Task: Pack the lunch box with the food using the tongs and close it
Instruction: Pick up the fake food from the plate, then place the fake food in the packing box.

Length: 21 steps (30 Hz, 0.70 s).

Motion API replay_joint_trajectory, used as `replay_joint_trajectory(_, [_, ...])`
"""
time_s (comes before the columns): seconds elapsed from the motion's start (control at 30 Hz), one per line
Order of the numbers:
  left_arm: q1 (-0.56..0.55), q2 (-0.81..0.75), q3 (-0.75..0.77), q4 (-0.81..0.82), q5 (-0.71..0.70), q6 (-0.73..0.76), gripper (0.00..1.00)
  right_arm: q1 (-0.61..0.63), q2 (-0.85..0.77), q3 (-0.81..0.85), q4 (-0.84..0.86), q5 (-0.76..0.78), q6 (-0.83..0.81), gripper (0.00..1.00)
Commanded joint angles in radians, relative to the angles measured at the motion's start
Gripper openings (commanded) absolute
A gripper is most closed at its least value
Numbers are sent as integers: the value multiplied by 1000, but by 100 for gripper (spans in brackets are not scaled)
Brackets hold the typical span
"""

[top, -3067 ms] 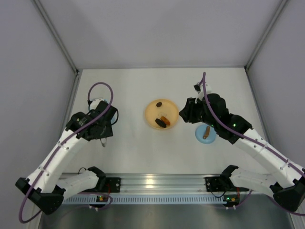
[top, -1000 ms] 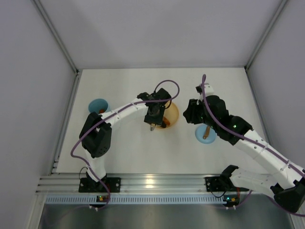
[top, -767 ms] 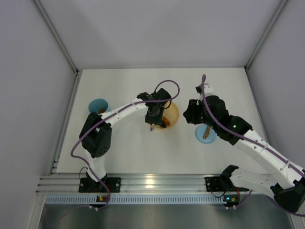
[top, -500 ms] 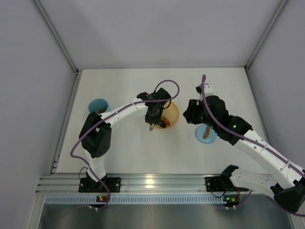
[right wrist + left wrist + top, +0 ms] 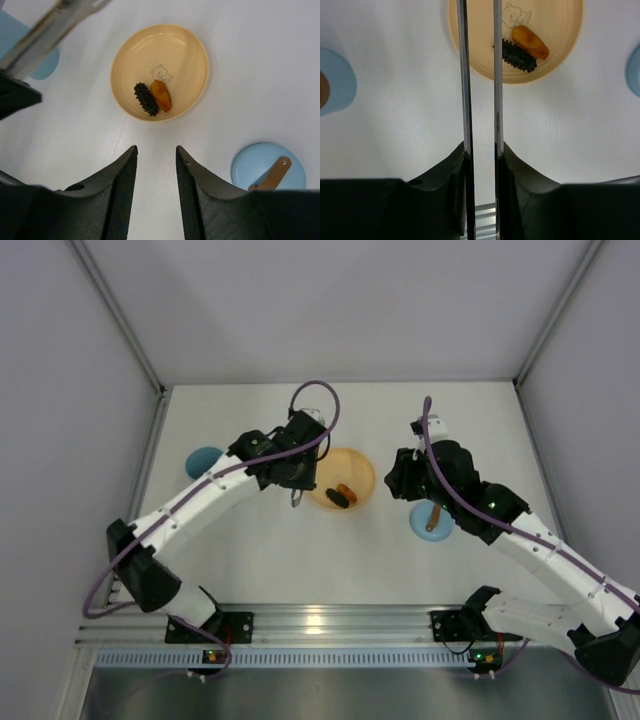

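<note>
Tongs (image 5: 465, 90) clamped between left fingers (image 5: 451, 172), which are squeezed narrow on them. Both silver arms run near parallel, with a slim strip of worktop (image 5: 410, 125) showing between. The tips run out the top of the left wrist view, so cannot tell what is at the tips. From above, left arm (image 5: 200, 502) reaches across to the left side of orange plate (image 5: 358, 468), and the tongs hang just off the plate's left rim, toward its near side.

Food on the plate: orange piece (image 5: 531, 42) and dark brown-black piece (image 5: 519, 55) lie side by side, touching, on the plate's near half, just below the bear print (image 5: 161, 73).

Blue lunch box (image 5: 200, 458) sits on the worktop well left of the plate, partly hidden behind the left arm from above, with its lid off. A brown bit (image 5: 322, 90) shows inside it at the edge of the left wrist view.

The lid (image 5: 250, 172) lies flat on the worktop at the near right of the plate, apart from it, with brown knob (image 5: 272, 175) facing up.

Right fingers (image 5: 122, 190) are partly spread and hold no object, only bare worktop seen between them. They hover just right of the plate, close to the lid.
</note>
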<state>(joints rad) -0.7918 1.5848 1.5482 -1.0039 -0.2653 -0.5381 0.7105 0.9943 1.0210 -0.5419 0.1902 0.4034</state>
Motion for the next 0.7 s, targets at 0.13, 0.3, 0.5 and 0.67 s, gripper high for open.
replay_joint_trajectory(0.13, [-1,-279,-8,-270,-195,-108,21,-3,12,39,33,-17,-2,36])
replay_joint_trajectory(0.3, [0,-411,-60,-404,-273,-195,22,-3,37,51,40,-38,0,36])
replay_joint_trajectory(0.5, [2,-561,-167,-504,-285,-287,24,-3,59,60,53,-60,3,36])
replay_joint_trajectory(0.67, [16,-625,-269,-503,-265,-310,25,-3,70,60,63,-80,11,35])
